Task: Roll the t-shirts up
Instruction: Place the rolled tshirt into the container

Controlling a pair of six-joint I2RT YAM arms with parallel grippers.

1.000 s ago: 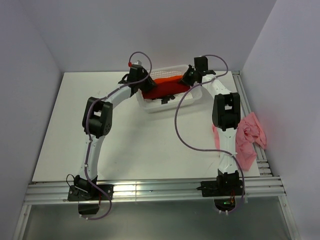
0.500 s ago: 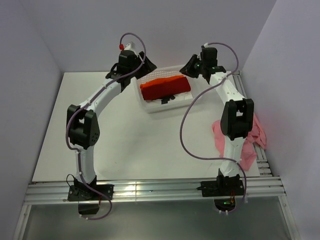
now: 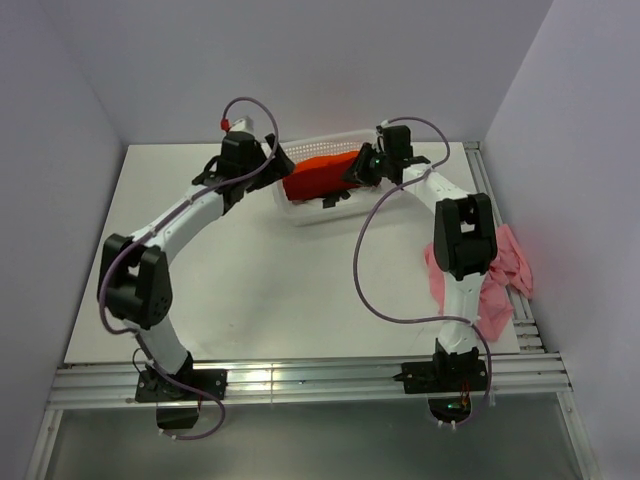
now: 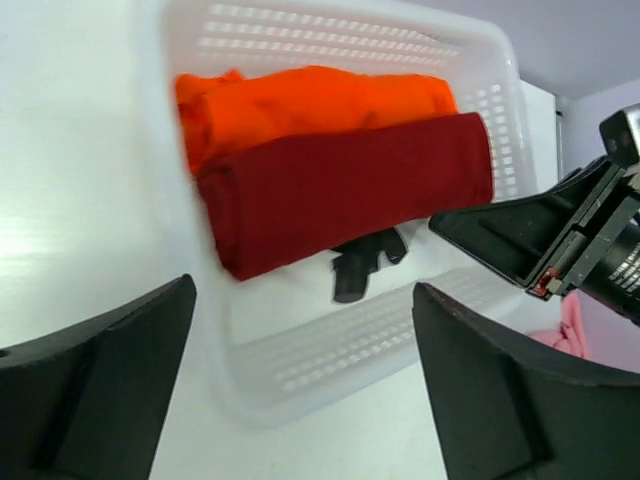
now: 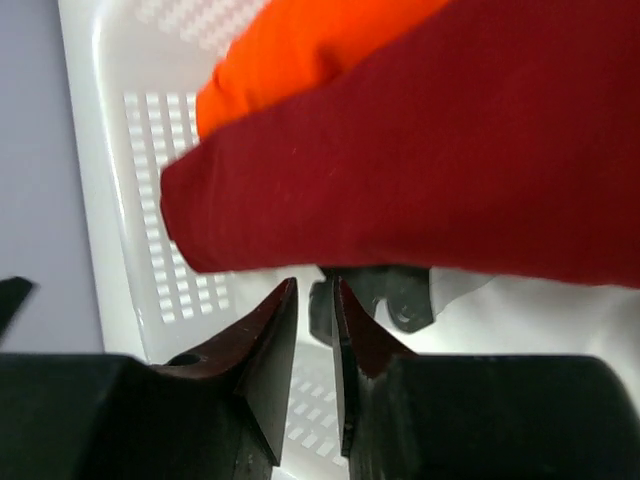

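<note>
Our rolls (image 4: 350,185) lengthwise along the basket (image 4: 330,360); left hand (image 4: 303,290) wide open, now farther left; right hand (image 5: 314,285) nearly closed, empty.

Basket (image 4: 330,350) walls ring dark red shirt (image 4: 350,190); right hand (image 5: 313,300) blocks its right end; top open.

Dark red t-shirt (image 4: 350,190) and orange-red t-shirt (image 4: 310,100) were soft matt knit cloth, pink t-shirt (image 3: 510,268) wrinkled matt cloth, basket (image 4: 300,375) glossy white perforated plastic, table (image 3: 250,270) smooth matt white, near-edge rails (image 3: 320,385) bare shiny metal.
</note>
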